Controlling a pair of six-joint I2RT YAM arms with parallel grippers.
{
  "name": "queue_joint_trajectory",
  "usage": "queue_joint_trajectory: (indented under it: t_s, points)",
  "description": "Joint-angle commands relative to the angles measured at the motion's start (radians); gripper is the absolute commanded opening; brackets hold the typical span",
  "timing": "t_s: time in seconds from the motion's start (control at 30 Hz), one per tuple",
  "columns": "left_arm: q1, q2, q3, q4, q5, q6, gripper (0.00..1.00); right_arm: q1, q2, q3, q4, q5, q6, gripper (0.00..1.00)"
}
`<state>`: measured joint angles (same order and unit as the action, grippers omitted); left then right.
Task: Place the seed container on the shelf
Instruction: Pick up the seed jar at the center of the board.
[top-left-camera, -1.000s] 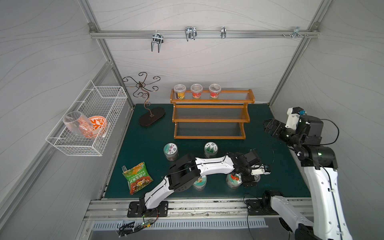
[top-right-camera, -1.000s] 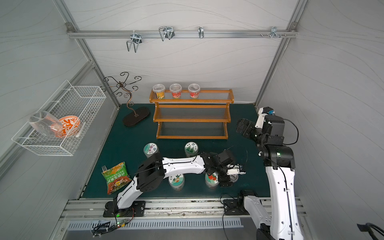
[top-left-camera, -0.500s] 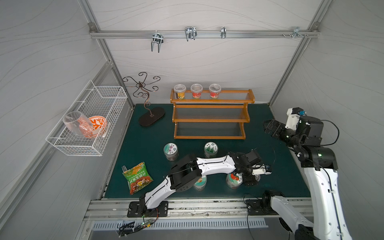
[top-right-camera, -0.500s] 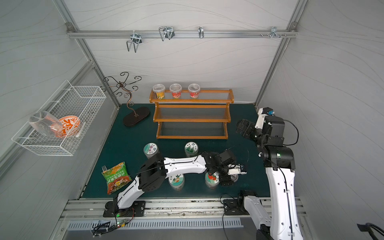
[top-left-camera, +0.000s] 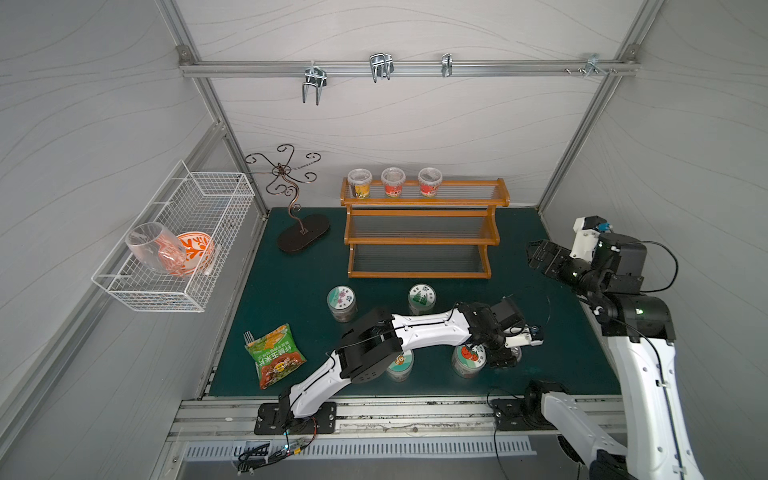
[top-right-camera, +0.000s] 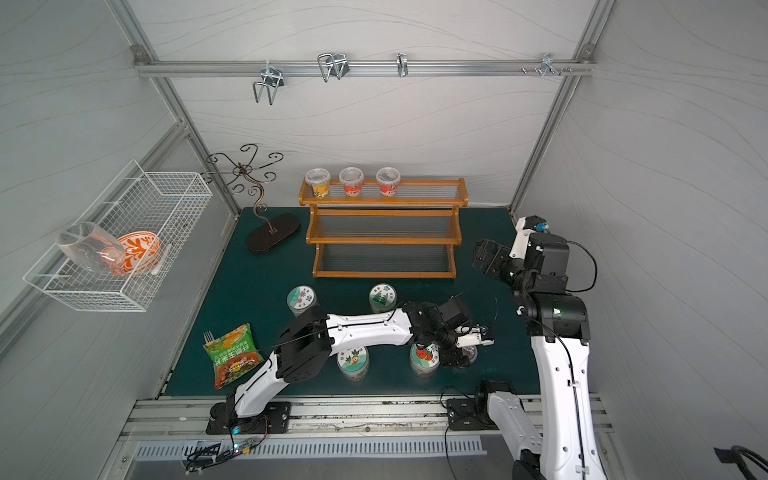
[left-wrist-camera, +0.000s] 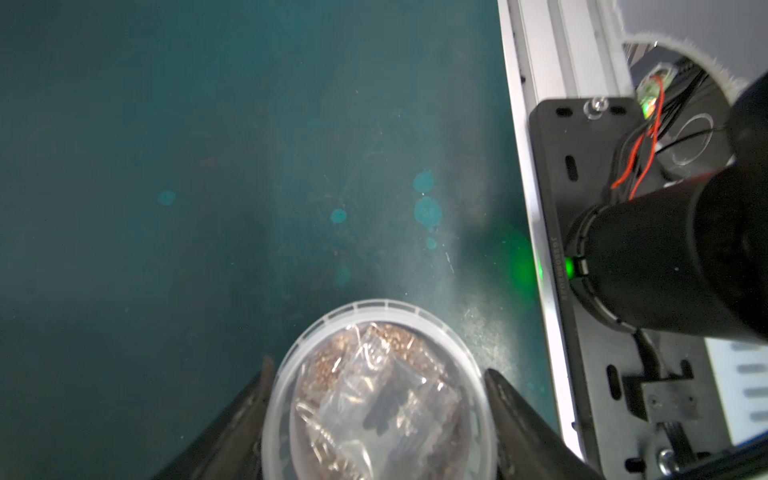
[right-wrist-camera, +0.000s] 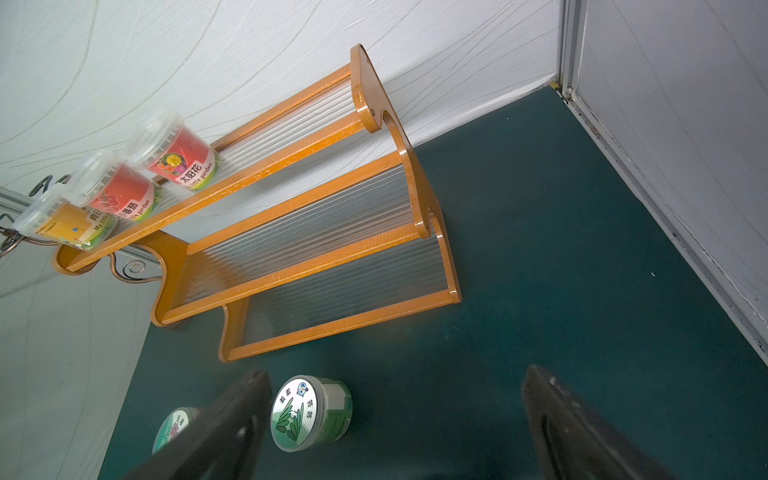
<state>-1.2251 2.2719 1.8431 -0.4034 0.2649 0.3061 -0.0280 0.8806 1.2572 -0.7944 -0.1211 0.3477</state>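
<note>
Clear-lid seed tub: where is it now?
Left wrist view: the tub stands between the jaws of the left gripper. In both top views it is on the mat, front right, just right of the tomato jar, mostly hidden.

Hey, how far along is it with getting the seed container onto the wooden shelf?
Done: three clear-lidded labelled tubs already stand on the top tier of the orange-brown wooden stepped shelf. In hand: the left claw straddles a clear-lidded round seed container on the green mat; a firm grip isn't clear. The right claw hangs open, facing the shelf. Remaining: grasp, lift, carry, set it on a tier.
</note>
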Motion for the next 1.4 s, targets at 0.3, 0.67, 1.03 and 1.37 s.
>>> queue_joint_trajectory:
  t_s: [0.3, 0.67, 1.03, 1.37]
  points:
    - [0.113, -0.314, -0.077, 0.039, -0.043, -0.197, 0.62, -0.006, -0.060, 0.003, 0.075, -0.067, -0.003, 0.99]
    - [0.227, -0.575, -0.131, -0.176, -0.179, -0.315, 0.61, -0.005, -0.088, -0.071, 0.267, -0.352, 0.005, 0.99]
    - [0.357, -0.730, -0.004, -0.638, -0.273, -0.493, 0.60, 0.338, -0.023, -0.179, 0.487, -0.413, -0.203, 0.99]
    - [0.382, -0.798, 0.080, -0.806, -0.357, -0.614, 0.61, 0.665, 0.035, -0.327, 0.831, -0.385, -0.365, 0.99]
